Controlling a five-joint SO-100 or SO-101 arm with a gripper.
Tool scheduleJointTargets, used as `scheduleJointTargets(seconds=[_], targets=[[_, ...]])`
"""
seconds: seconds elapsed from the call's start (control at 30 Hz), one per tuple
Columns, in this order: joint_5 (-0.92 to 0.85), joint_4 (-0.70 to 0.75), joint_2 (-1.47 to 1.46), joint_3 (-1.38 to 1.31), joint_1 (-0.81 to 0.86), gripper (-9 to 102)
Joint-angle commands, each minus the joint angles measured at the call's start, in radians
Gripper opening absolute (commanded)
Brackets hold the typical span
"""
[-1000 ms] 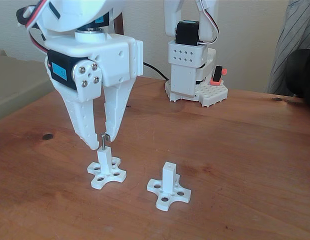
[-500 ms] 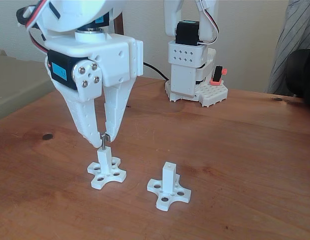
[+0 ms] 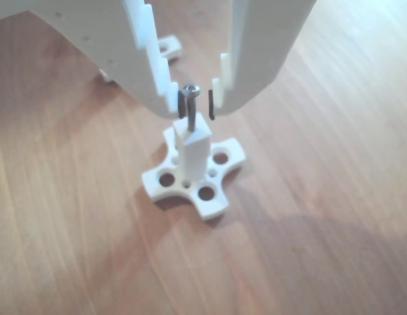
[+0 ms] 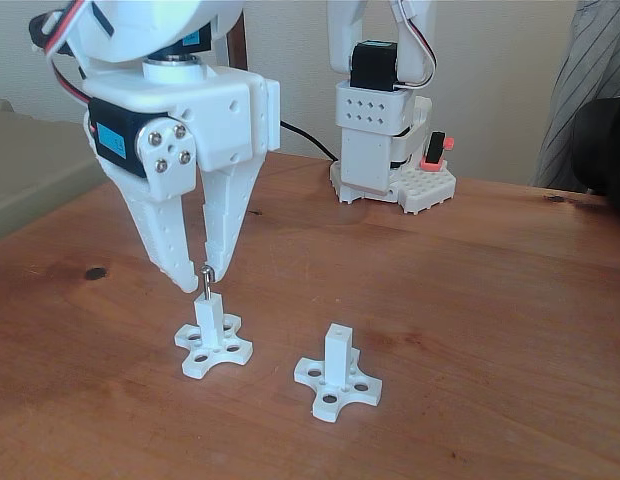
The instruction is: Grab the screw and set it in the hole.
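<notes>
Since half a second ago the gripper (image 4: 197, 278) has hardly moved in the fixed view, and its tips still sit around the head of the screw (image 4: 206, 281). The jaws are parted by a narrow gap. In the other view, the gripper (image 3: 196, 105) has the screw (image 3: 190, 103) standing between its black-padded tips, close to the left pad and clear of the right one; whether the left pad touches it cannot be told.

The screw stands upright with its lower end in the hole at the top of the left white post (image 4: 209, 313), most of its shaft still showing above.

The other view looks down on that post (image 3: 193, 147) and its cross-shaped base (image 3: 210, 190). The fixed view adds the second post (image 4: 337, 349) to the right, and the arm's base (image 4: 390, 180) at the back of the wooden table (image 4: 490, 330).
</notes>
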Motion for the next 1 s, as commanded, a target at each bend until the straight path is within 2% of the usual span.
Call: scheduleJointTargets(seconds=[0.0, 0.7, 0.97], targets=[[-0.011, 0.003, 0.06, -0.069, -0.014, 3], [-0.006, 0.006, 0.057, -0.074, -0.026, 1], [-0.006, -0.002, 0.055, -0.077, -0.021, -3]])
